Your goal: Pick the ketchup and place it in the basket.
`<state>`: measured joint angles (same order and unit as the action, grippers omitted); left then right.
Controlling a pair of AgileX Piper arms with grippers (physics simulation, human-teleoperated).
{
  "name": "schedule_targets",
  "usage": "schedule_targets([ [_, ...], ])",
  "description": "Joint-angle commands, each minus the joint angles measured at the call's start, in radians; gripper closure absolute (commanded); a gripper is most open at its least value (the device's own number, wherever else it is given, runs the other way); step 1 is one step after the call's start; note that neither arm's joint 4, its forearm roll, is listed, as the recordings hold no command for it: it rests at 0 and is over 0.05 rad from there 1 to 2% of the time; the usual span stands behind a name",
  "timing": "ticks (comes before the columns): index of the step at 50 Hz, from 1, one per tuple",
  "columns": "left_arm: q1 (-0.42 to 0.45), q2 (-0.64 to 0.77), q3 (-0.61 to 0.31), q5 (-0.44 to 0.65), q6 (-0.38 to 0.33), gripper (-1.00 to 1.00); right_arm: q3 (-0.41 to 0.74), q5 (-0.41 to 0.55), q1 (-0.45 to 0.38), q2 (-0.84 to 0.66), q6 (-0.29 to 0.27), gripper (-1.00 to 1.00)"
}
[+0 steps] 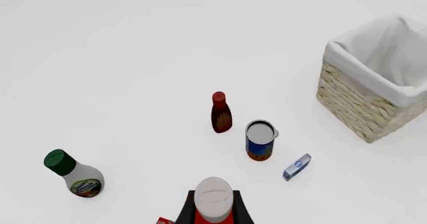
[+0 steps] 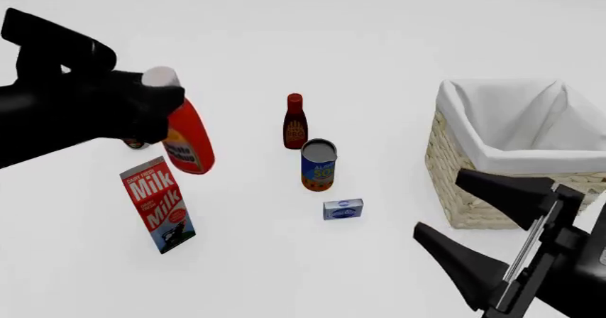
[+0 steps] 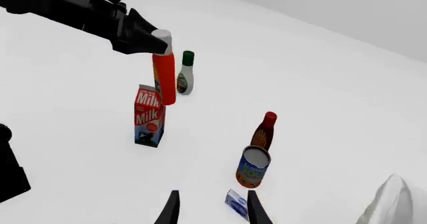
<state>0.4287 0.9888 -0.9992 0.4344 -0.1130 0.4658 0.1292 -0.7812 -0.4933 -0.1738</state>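
on the white counter (image 2: 284,261) a milk carton (image 2: 158,204) stands tilted at the left. farther back, a dark brown-red bottle with a red cap (image 2: 294,122) stands upright, a blue can (image 2: 318,165) just in front of it. a small blue box (image 2: 342,209) lies nearer still. a white bottle with a green cap (image 3: 185,73) stands beyond the carton.

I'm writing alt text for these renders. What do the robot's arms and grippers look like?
Both arms are mostly matte black with no visible markings or cables. The left gripper tapers to blunt black fingers on a blocky black arm. The right gripper has two long, pointed, wedge-shaped black fingers on a crossbar with a thin pale grey rail running along it.
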Motion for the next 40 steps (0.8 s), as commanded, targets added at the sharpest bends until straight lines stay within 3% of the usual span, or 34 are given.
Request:
schedule_targets([
  [1, 0.053, -0.038, -0.007, 0.041, -0.017, 1.0, 0.034, -0.051, -0.091, -0.114, -0.017, -1.0],
  [40, 0.146, -0.058, 0.039, 0.054, -0.022, 1.0, 0.206, -0.072, -0.229, -0.362, -0.007, -1.0],
])
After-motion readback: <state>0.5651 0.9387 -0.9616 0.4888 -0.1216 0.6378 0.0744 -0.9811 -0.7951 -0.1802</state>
